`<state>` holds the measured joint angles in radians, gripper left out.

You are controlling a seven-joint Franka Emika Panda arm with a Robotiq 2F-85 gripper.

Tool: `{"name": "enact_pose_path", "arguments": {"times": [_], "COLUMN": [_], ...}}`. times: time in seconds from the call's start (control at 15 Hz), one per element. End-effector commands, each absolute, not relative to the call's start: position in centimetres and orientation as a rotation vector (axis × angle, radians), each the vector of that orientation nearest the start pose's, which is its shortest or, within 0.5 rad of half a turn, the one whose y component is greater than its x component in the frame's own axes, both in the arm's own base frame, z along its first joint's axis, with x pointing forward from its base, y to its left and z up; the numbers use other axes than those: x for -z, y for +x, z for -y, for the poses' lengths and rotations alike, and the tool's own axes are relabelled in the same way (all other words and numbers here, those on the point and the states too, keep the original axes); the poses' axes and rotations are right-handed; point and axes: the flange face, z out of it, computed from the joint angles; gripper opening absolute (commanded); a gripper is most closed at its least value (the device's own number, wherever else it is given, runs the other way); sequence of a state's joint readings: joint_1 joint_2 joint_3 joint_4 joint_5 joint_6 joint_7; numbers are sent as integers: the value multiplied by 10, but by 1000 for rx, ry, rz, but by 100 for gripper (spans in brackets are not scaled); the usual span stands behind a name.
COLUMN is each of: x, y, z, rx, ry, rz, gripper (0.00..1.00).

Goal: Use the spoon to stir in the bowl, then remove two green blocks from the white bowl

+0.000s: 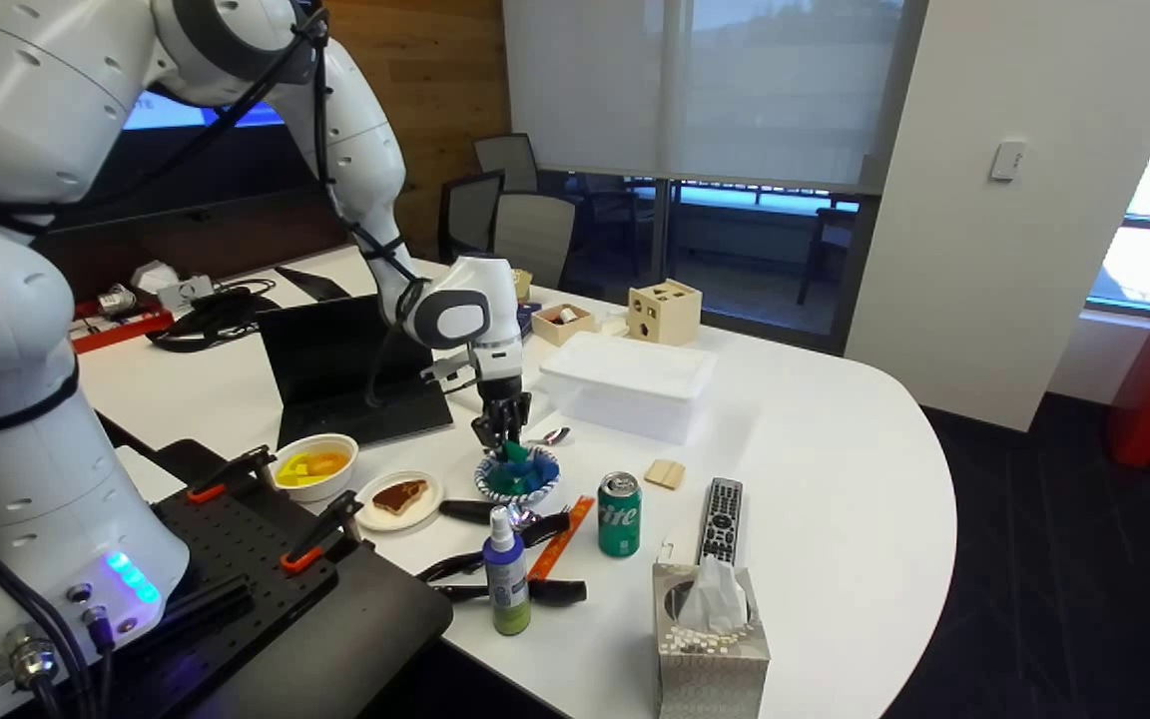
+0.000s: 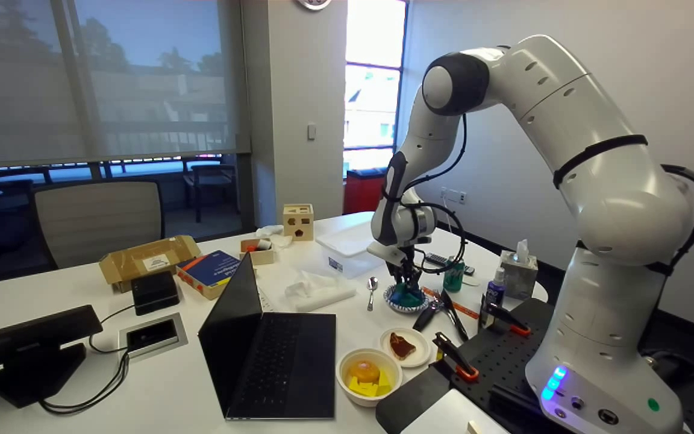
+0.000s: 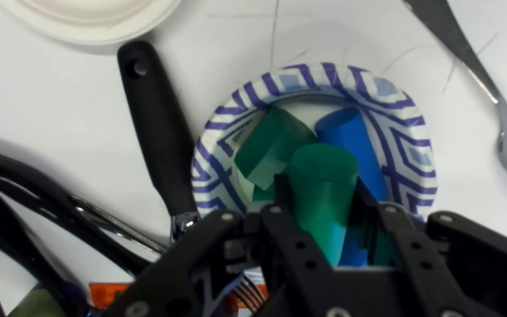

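A small white bowl with a blue-purple pattern (image 3: 412, 145) holds green and blue blocks; it shows in both exterior views (image 1: 520, 498) (image 2: 406, 309). My gripper (image 3: 322, 187) is down over this bowl, its fingers shut on both sides of a green cylinder block (image 3: 324, 167). Another green block (image 3: 262, 145) lies in the bowl beside it, with more green partly hidden by the fingers. Blue blocks (image 3: 346, 132) lie at the right of the bowl. The spoon (image 3: 469, 57) lies on the table beside the bowl, apart from my gripper; it also shows in an exterior view (image 2: 371, 293).
Black-handled utensils (image 3: 156, 127) lie close beside the bowl. A plate with a brown piece (image 2: 425, 349), a bowl with yellow items (image 2: 347, 386), a green drink can (image 1: 620, 514), a spray bottle (image 1: 506, 579), a lidded plastic box (image 1: 630, 394) and a laptop (image 2: 287, 367) stand around.
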<state>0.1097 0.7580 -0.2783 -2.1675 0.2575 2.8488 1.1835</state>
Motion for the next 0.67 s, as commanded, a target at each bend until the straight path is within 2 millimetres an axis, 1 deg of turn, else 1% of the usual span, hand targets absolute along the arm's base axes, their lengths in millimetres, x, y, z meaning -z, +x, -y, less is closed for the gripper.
{"name": "enact_pose_path", "arguments": {"times": [0.0,0.13,0.27,0.33,0.47,0.6], "x": [-83,-83,-77,-72,-58,-47], "y": [511,505,491,480,458,443], "z": [83,57,33,24,14,12], "rx": [23,-33,-129,-193,-299,-365], "ry": [-2441,-2463,-2464,-2459,-2421,-2380], "rz": [-2154,-2118,-2135,-2169,-2287,-2393], "gripper": [9,9,9,9,9,9]}}
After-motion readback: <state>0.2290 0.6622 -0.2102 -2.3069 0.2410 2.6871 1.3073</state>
